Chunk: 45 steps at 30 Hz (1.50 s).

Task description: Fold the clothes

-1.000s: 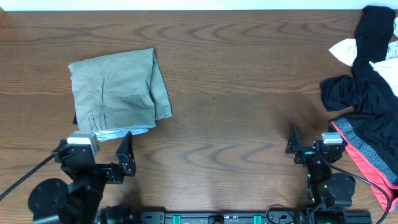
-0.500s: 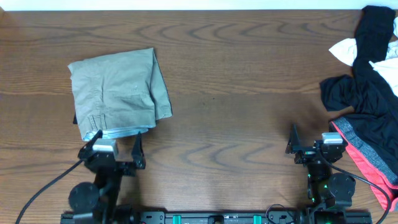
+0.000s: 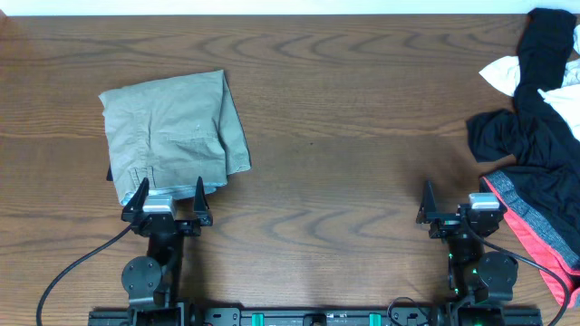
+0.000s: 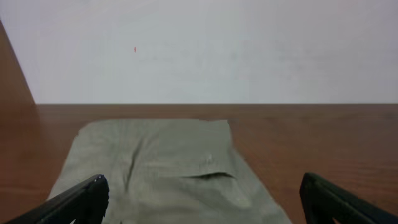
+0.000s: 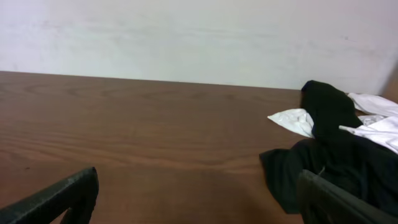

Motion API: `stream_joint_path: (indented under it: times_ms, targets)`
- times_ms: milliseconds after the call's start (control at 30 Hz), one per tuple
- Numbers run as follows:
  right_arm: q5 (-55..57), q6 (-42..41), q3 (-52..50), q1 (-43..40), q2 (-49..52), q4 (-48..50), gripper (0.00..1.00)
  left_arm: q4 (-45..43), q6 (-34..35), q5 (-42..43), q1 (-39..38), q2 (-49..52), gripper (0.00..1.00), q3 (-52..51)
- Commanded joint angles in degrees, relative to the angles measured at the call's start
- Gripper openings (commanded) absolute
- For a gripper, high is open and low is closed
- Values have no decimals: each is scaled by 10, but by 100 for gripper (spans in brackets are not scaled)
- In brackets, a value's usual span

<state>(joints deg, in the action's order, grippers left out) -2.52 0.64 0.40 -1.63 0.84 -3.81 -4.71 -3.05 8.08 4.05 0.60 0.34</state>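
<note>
On the wooden bench (image 3: 344, 136) the folded khaki-green shorts (image 3: 172, 136) lie at the left, and a heap of a black garment (image 3: 526, 136), a white cloth (image 3: 503, 72) and a coral-pink garment (image 3: 535, 217) waits at the right edge, so taking the next piece seems the step in hand. The left gripper (image 3: 169, 191), just beside the shorts, and the right gripper (image 5: 196, 186), near the heap, are both spread and empty. The right one should pinch a single layer at its edge and draw it to the middle.

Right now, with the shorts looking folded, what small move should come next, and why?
Probably the right hand, open and empty, should reach toward the black garment ahead of it. The shorts already lie folded, while the other clothes sit in a crumpled heap on that side.
</note>
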Motion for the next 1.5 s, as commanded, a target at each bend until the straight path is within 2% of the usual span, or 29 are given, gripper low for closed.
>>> stream_joint_path:
  times_ms: [0, 133, 1467]
  targets:
    - [6, 5, -1, 2, -4, -3, 99, 19, -1, -6, -3, -5, 98, -1]
    - [6, 5, -1, 2, -4, -3, 99, 84, -1, -7, -3, -5, 98, -1]
    - [6, 5, -1, 2, -4, -3, 99, 81, -1, -9, -3, -4, 98, -1]
